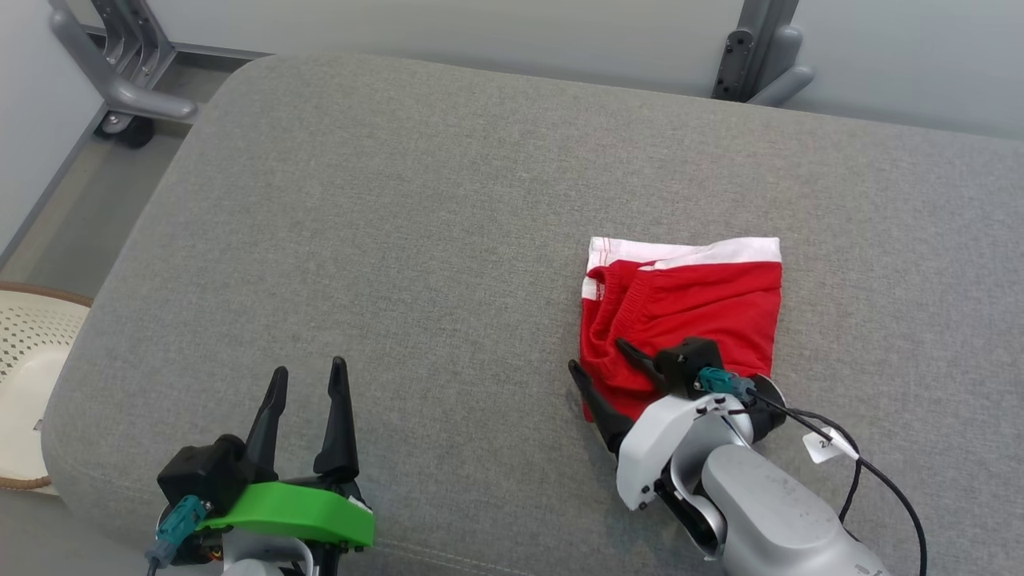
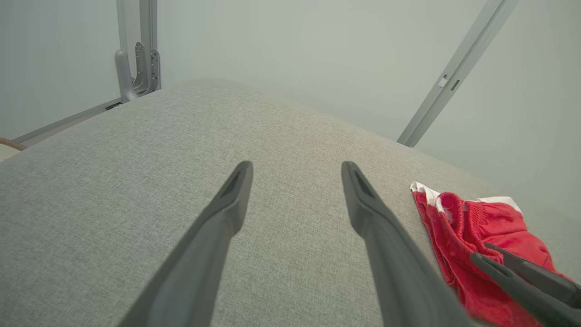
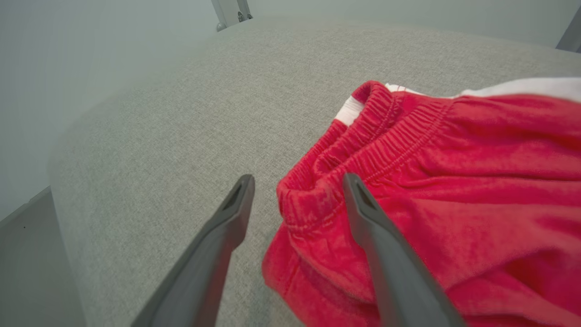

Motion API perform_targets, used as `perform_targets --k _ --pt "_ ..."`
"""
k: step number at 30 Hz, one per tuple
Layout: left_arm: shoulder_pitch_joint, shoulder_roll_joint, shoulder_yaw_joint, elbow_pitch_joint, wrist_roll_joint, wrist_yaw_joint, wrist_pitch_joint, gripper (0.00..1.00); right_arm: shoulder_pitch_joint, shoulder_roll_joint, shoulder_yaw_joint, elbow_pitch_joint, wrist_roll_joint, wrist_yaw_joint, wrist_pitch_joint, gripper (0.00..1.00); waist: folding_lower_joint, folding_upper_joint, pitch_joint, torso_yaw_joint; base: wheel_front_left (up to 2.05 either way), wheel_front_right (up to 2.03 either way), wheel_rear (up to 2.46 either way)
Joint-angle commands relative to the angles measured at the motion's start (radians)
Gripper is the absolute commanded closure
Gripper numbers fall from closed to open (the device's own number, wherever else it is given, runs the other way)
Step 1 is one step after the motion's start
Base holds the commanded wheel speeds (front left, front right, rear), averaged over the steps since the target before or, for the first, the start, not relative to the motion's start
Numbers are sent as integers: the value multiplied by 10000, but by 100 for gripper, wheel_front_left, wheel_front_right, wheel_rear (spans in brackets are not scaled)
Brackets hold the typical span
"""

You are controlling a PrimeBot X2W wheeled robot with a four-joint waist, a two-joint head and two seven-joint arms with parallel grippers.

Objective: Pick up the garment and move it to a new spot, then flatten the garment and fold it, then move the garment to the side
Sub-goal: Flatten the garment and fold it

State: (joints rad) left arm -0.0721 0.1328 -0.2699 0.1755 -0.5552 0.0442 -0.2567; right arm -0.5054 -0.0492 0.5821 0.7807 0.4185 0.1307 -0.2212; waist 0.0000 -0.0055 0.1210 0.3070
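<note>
Right wrist view: right fingers (image 3: 372, 227), wide open and empty like the left fingers (image 1: 338, 416), straddle the waistband (image 3: 386, 131) of the folded red-and-white cotton shorts (image 3: 454, 181); likely next: pinch, slide aside

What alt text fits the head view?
A folded red garment with a white band lies right of centre on a grey cushion, the open right claw straddling its near left corner. The open left claw sits at lower left, apart from it; a woven basket shows at far left.
</note>
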Motion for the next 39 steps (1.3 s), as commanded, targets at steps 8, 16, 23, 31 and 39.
perform_targets --k 8,16,23,31,39 --pt "-155 15 44 90 -27 16 -48 0 138 -30 306 -370 -18 -2 57 0 0 55 25 -182 0 0 0" --pt "-172 82 79 -14 88 44 -69 0 -82 -31 -711 -999 -569 -2 -354 0 0 55 -126 -495 0 0 0" --pt "-256 42 21 -206 251 30 -75 0 483 -30 -2677 -2184 -1669 -2 -438 0 0 55 -357 -1017 0 0 0" --pt "-276 35 199 -228 441 119 -85 0 1694 -25 -4398 -3837 -2337 -2 -439 0 0 55 -508 -1644 0 0 0" --pt "172 87 631 -501 1028 282 -87 0 2874 -23 -5427 -4995 -2560 -2 -440 0 0 55 -527 -2126 0 0 0"
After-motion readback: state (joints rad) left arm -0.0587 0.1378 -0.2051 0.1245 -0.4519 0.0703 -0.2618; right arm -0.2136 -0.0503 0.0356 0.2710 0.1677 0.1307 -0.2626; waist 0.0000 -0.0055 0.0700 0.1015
